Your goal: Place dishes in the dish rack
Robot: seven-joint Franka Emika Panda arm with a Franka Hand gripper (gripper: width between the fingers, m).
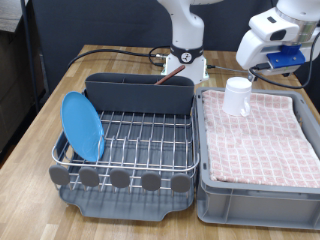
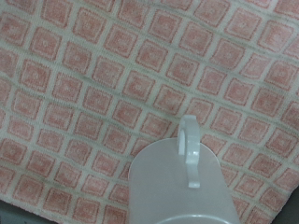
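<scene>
Gripper (image 1: 262, 68): hangs above far right of scene, over far edge of the grey bin (image 1: 215, 190); fingers not visible in either view, so can't tell if spread or closed.
Cup (image 1: 237, 96): white, sits on pink checked cloth (image 1: 260, 140) in bin, just below gripper; not held.
Plate (image 1: 82, 126): blue, already on edge in rack (image 1: 135, 135), left side.
Spoon (image 1: 172, 75): prob. in caddy (image 1: 140, 92).
Step in hand: cup pickup. Calls for lowering and a grip on the upturned base.
</scene>
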